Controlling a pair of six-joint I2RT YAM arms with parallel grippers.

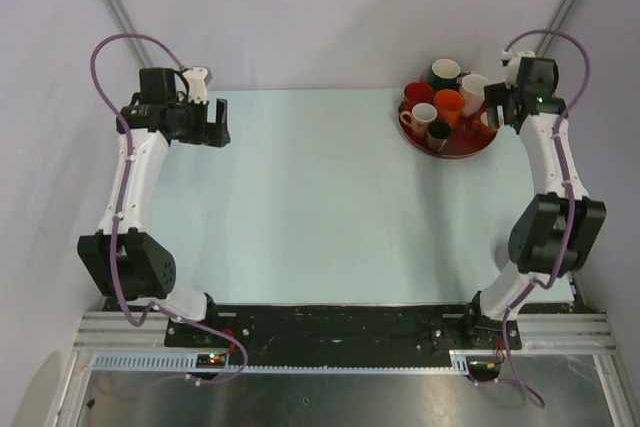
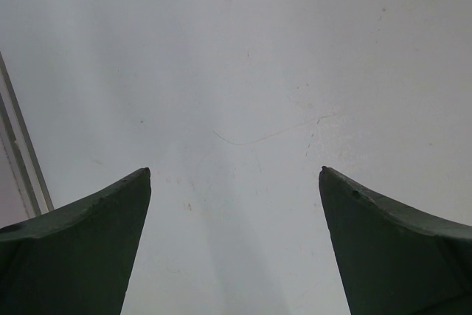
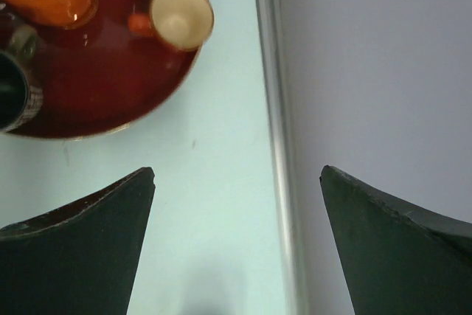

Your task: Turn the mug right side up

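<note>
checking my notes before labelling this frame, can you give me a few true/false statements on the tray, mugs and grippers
1. The tray sits at the far left of the table. False: it is at the far right.
2. An orange mug is on the tray. True.
3. The left gripper holds a mug. False: it is open and empty, over bare table.
4. The right gripper is open. True.
5. The right gripper is nearer the tray than the left gripper is. True.
</note>
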